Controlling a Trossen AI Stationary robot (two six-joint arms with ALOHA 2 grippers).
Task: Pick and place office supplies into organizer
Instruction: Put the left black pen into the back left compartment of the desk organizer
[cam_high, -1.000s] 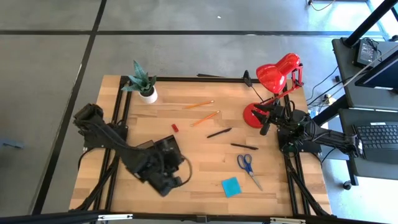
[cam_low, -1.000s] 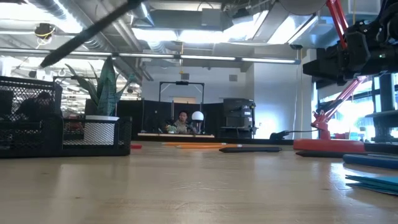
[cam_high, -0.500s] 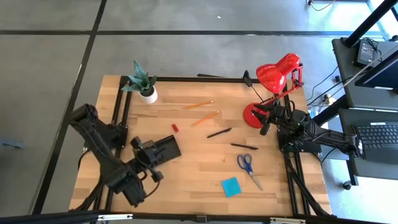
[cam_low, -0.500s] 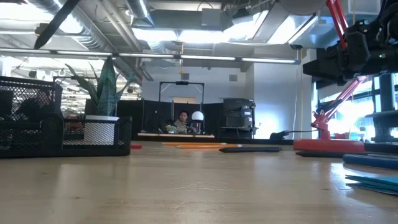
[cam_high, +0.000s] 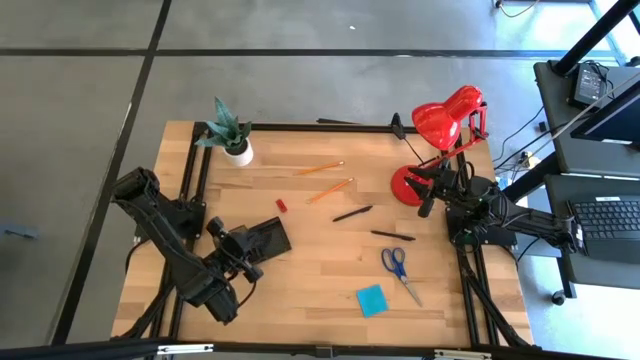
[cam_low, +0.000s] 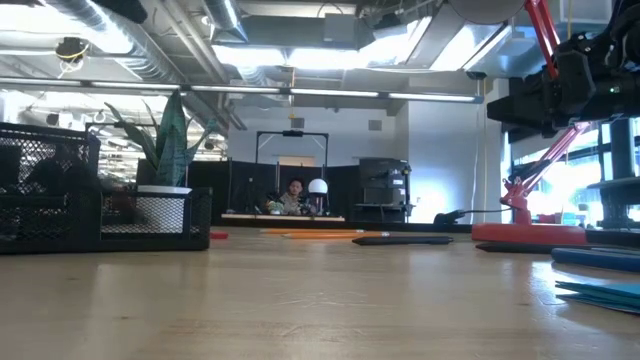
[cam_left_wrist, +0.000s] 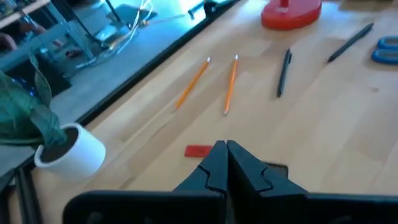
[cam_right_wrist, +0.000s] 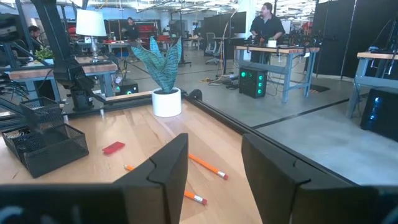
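My left gripper (cam_left_wrist: 226, 149) is shut with nothing between its fingers. It hangs at the near left edge of the black mesh organizer (cam_high: 268, 236), pointing toward the far right. Beyond it on the wood lie a small red piece (cam_left_wrist: 198, 150), two orange pencils (cam_high: 318, 168) (cam_high: 330, 190), two black pens (cam_high: 352, 213) (cam_high: 392, 235), blue-handled scissors (cam_high: 398, 266) and a blue sticky-note pad (cam_high: 371, 299). My right gripper (cam_high: 426, 206) waits open at the table's right side beside the lamp base. In the low view the organizer (cam_low: 60, 195) stands on the table at the left.
A potted green plant (cam_high: 230, 135) stands at the far left corner. A red desk lamp (cam_high: 440, 130) stands at the far right. Bare wood lies between the organizer and the scissors. People and desks show in the room behind the table.
My left arm has swung toward the table's left edge, away from the space in front of the organizer. Its gripper has turned and now points toward the far right. More of the organizer shows than before. The organizer and the supplies have stayed where they were.
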